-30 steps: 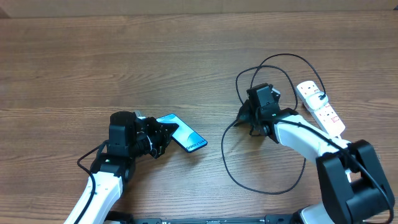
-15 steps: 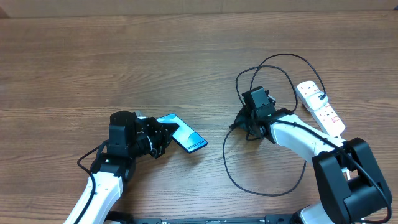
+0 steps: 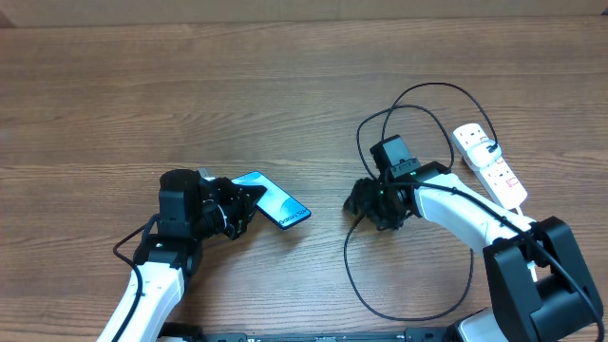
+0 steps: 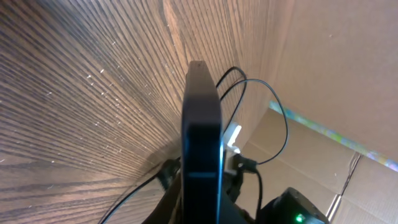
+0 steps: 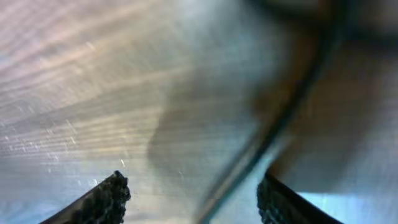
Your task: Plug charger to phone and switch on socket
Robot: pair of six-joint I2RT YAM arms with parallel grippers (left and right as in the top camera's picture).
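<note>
The phone (image 3: 277, 203), with a light blue screen and black edges, is lifted at an angle off the table, and my left gripper (image 3: 239, 201) is shut on its left end. In the left wrist view the phone (image 4: 202, 124) shows edge-on, pointing at the cable. The charger (image 3: 408, 313) is a thin black cable looping across the wood on the right. My right gripper (image 3: 366, 204) hovers low over its left side, open. In the right wrist view the blurred charger (image 5: 273, 130) runs between the two spread fingertips (image 5: 109, 193). The white socket (image 3: 489, 163) lies at the far right.
The socket's red switches face up, and a black plug sits in its far end (image 3: 486, 145). The cable's upper loop (image 3: 427, 87) arcs behind the right arm. Bare wooden table (image 3: 190, 85) stretches across the back and left.
My right gripper opened a little wider and has shifted left and toward the front. The cable's lower loop moved with it. The left gripper and phone drifted slightly left.
</note>
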